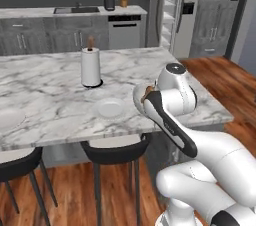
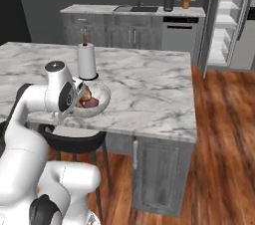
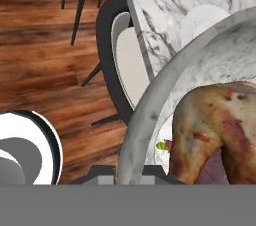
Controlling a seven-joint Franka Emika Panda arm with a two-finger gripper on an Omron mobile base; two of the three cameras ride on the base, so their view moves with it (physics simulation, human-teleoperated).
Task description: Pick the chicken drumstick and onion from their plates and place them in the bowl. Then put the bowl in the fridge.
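The speckled whitish-grey bowl (image 2: 98, 100) hangs just above the front edge of the marble island, and my gripper (image 3: 129, 174) is shut on its near rim. Inside it lie the golden-brown chicken drumstick (image 3: 215, 125) and, under it, the reddish-purple onion (image 3: 216, 169); both are also in the right base view, drumstick (image 2: 85, 93) and onion (image 2: 91, 102). One white plate (image 1: 110, 107) sits bare on the island by the bowl, and a second plate (image 1: 7, 119) lies at the far left. The fridge (image 2: 224, 25) stands open at the back right, white shelves showing.
A paper towel roll (image 1: 91, 67) stands on the island (image 1: 45, 95) behind the bowl. Dark stools (image 1: 112, 152) are tucked under the island's near edge. Wooden floor lies open between the island's right end and the fridge (image 1: 170, 10).
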